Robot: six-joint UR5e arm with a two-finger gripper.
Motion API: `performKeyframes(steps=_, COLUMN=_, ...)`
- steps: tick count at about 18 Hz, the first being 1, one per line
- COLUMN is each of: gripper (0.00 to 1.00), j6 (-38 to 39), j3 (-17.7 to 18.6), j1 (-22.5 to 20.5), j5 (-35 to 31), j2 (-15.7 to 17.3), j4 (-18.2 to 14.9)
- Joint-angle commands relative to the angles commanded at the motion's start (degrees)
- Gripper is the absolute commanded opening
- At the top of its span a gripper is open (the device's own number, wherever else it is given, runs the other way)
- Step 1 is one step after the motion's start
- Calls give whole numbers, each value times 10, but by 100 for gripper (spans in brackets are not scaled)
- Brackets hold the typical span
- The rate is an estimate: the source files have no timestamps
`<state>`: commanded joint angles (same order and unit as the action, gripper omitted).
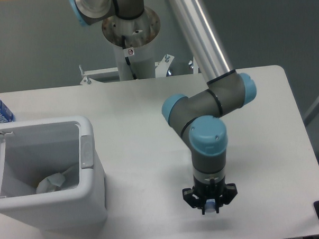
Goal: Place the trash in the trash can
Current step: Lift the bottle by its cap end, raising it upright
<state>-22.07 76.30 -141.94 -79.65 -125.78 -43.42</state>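
My gripper point(210, 208) points straight down over the table point(132, 110), well right of the bin point(92, 170); something small and bluish shows between my fingers, but I cannot tell whether they pinch it. The wrapper point(53, 183) lies inside the bin.

From my screen the table point(122, 108) has a smooth, matt white top. The trash can point(91, 194) looks like smooth white plastic with a faint sheen, its tab point(86, 151) a duller grey. Inside it I see the wrapper point(52, 182), crinkled, whitish thin plastic. The arm point(201, 35) is brushed, satiny metal tube with glossy blue plastic caps; the gripper point(210, 206) is matt black.
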Motion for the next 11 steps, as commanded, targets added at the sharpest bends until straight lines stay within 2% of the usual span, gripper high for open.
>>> performKeyframes(steps=2, gripper=37, j6=29, j3=-23, j1=-9, j5=23, j2=8, j4=0)
performKeyframes(steps=6, gripper=37, j6=70, j3=-66, j1=-10, j5=25, j2=11, j4=18)
performKeyframes(steps=11, gripper=36, j6=80, j3=-78, j1=-9, j5=25, j2=33, j4=19)
